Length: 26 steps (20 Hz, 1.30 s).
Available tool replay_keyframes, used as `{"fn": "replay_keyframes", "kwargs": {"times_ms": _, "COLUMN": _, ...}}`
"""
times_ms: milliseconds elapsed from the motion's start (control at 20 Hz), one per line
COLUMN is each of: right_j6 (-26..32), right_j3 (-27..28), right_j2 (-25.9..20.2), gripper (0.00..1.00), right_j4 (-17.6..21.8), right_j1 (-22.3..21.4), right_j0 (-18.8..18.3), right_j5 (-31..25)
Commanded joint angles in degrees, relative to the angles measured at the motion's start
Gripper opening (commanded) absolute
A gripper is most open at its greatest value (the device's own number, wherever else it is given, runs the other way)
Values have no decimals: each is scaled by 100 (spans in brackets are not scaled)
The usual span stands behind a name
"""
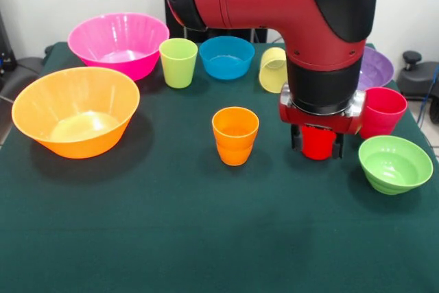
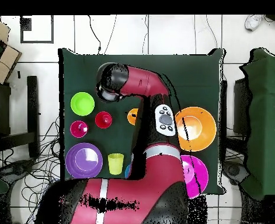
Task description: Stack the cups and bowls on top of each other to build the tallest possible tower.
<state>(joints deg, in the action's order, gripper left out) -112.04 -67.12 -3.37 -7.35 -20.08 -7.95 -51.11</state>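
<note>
While the arm hangs vertical, gripper [image 1: 317,147] closed around red cup [image 1: 317,143], beside green bowl [image 1: 394,163].

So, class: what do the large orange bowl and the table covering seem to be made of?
Large orange bowl: probably plastic, smooth and glossy, since light glows through its wall. Table covering: looks like dark green cloth or felt, matte with no reflections.
</note>
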Motion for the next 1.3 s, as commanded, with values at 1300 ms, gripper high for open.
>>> {"fn": "replay_keyframes", "kwargs": {"times_ms": 1300, "right_j6": -1152, "right_j3": -525, "right_j2": -176, "gripper": 100, "right_j4": -444, "right_j1": 271, "right_j0": 578, "right_j5": 903}}
